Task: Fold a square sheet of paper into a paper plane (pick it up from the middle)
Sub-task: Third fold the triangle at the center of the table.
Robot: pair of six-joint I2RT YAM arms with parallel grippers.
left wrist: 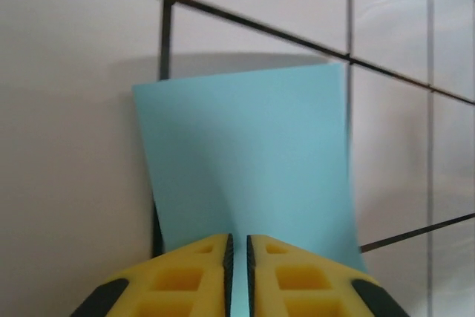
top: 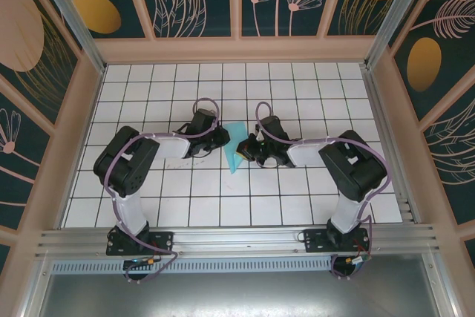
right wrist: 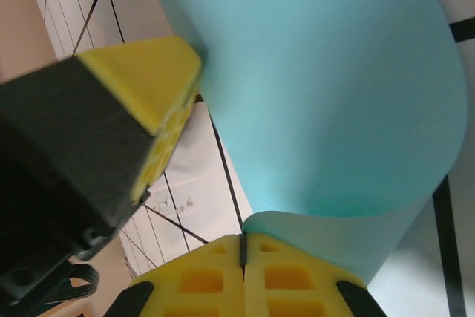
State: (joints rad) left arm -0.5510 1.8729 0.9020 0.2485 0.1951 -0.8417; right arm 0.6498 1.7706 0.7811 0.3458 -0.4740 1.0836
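The turquoise paper (top: 236,148) stands off the white tiles between my two grippers, near the table's middle. From above it tapers to a point toward the near side. My left gripper (top: 223,141) meets it from the left. In the left wrist view its jaws (left wrist: 237,246) stand almost together, with only a thin slit, and the paper (left wrist: 252,161) runs into that slit with a soft crease. My right gripper (top: 246,148) comes from the right. Its jaws (right wrist: 243,241) are pressed shut on the paper's curled lower edge, and the paper (right wrist: 319,87) arches above. A left finger (right wrist: 159,72) touches the sheet's upper left edge.
The white tiled table (top: 148,94) is boxed in by patterned walls at the back and both sides. An aluminium rail (top: 237,239) with both arm bases runs along the near edge. Open tiles lie on every side of the two grippers.
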